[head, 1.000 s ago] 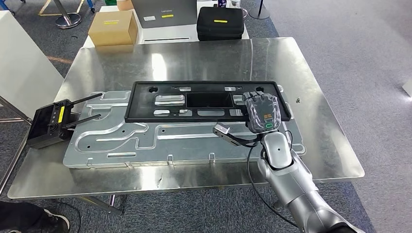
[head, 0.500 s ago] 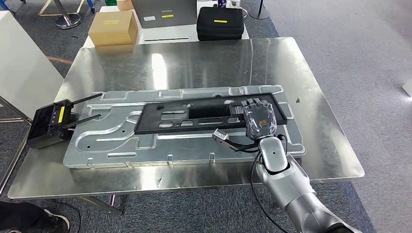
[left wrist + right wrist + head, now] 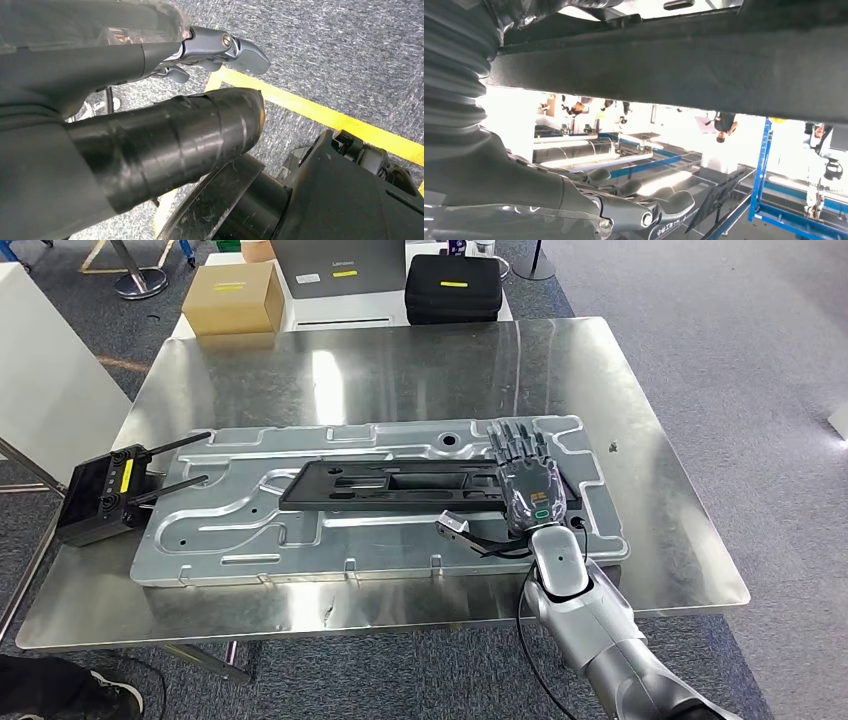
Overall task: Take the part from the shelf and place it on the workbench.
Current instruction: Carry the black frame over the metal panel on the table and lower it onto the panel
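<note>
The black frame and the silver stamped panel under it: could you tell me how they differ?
The black frame is dark and matte; the silver stamped panel is shiny bare metal. The frame is narrower and shorter, while the panel reaches past it on every side. The frame lies on the panel with the right hand at its end; the panel rests on the workbench. Both are long and flat.

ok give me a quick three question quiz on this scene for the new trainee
1. True or false: the black frame lies over the stamped metal panel.
2. Which hand is at the frame's end? A) left B) right
3. Fill in: the black remote control sits at the table's ____ edge, as the robot sees it.

Key: 1 true; 2 B; 3 left
</note>
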Controlling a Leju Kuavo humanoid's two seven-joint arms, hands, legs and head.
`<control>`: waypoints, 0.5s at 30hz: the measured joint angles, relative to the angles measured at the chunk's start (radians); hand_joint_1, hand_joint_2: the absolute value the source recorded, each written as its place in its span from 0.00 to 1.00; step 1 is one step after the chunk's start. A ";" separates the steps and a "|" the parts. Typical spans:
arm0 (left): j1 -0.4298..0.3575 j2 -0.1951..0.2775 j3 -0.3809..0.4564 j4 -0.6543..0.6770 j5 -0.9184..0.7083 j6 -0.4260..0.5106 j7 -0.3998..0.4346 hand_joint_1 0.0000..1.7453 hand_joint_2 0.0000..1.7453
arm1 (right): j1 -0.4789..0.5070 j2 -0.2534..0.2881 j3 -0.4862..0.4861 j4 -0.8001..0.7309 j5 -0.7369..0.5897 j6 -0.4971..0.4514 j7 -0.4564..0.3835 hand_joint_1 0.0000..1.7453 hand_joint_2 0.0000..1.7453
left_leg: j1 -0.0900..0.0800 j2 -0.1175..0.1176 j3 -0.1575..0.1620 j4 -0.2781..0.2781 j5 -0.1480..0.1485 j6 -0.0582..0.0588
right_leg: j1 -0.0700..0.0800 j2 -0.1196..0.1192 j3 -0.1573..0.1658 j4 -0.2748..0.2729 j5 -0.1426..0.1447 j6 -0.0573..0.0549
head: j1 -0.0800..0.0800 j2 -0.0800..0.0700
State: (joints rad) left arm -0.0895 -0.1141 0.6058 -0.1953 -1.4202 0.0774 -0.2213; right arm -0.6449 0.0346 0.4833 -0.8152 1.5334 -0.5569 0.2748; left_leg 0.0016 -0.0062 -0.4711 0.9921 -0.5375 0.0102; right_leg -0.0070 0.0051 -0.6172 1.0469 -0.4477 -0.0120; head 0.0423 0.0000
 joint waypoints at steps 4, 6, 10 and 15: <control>0.000 0.000 0.001 0.000 0.000 0.001 0.002 0.00 0.00 | -0.003 0.000 0.004 0.004 0.007 0.012 -0.001 0.00 0.00 | 0.000 0.000 0.000 0.000 0.000 0.000 | 0.000 0.000 0.000 0.000 0.000 0.000 | 0.000 0.000; 0.001 0.000 0.004 0.000 0.000 0.002 0.002 0.00 0.00 | -0.009 0.000 0.014 0.006 0.016 0.035 -0.007 0.00 0.00 | 0.000 0.000 0.000 0.000 0.000 0.000 | 0.000 0.000 0.000 0.000 0.000 0.000 | 0.000 0.000; 0.006 0.000 0.010 0.000 0.001 0.010 0.001 0.00 0.00 | -0.015 0.000 0.039 -0.008 0.016 0.098 -0.031 0.00 0.00 | 0.000 0.000 0.001 0.000 0.000 0.000 | 0.000 0.000 0.000 0.000 0.000 0.000 | 0.000 0.000; 0.016 0.000 0.035 0.000 0.005 0.030 -0.004 0.00 0.00 | -0.016 -0.016 0.087 -0.084 -0.043 0.280 -0.069 0.00 0.00 | 0.000 0.000 0.002 0.000 0.000 0.000 | 0.000 0.000 0.000 0.000 0.000 0.000 | 0.000 0.000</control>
State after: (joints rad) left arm -0.0733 -0.1139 0.6407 -0.1953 -1.4157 0.1078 -0.2255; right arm -0.6613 0.0183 0.5708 -0.8990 1.4904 -0.2764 0.2054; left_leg 0.0016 -0.0060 -0.4690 0.9921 -0.5375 0.0102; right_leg -0.0068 0.0054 -0.6170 1.0469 -0.4477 -0.0119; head 0.0423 0.0000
